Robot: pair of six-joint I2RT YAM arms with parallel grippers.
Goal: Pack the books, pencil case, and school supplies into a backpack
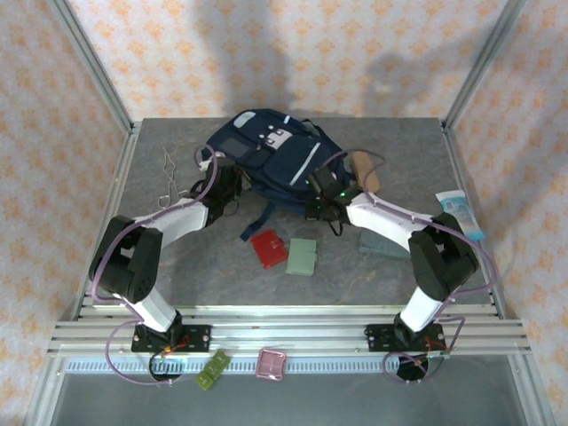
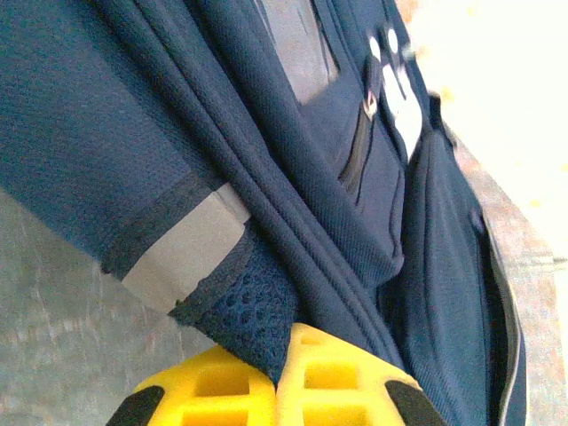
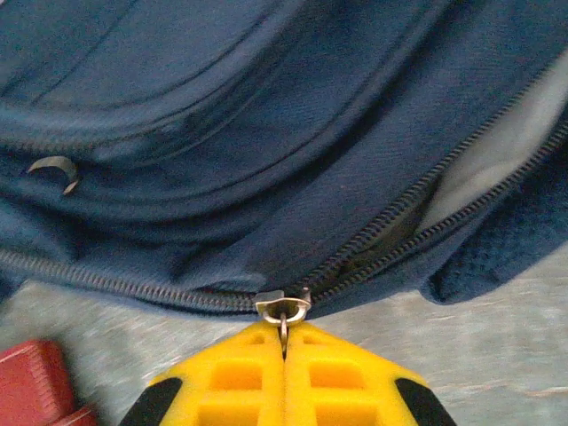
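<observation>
The navy backpack (image 1: 266,160) lies at the back middle of the table. My left gripper (image 1: 220,191) is shut on a mesh-lined corner of the backpack fabric (image 2: 244,306) at its left side. My right gripper (image 1: 318,206) is shut on the metal zipper pull (image 3: 284,308) at the bag's near edge; to the right of the slider the zipper (image 3: 417,213) gapes open. The tan pencil case (image 1: 366,170) lies right of the bag. A red square book (image 1: 267,248), a pale green book (image 1: 303,256) and a slate-grey slab (image 1: 382,243) lie in front. The books are in view.
A thin metal tool (image 1: 167,182) lies at the left. A light-blue packet (image 1: 461,215) sits by the right frame post. Small green (image 1: 213,368) and pink (image 1: 271,364) trays rest on the front rail. The red book's corner (image 3: 35,382) is close to my right fingers.
</observation>
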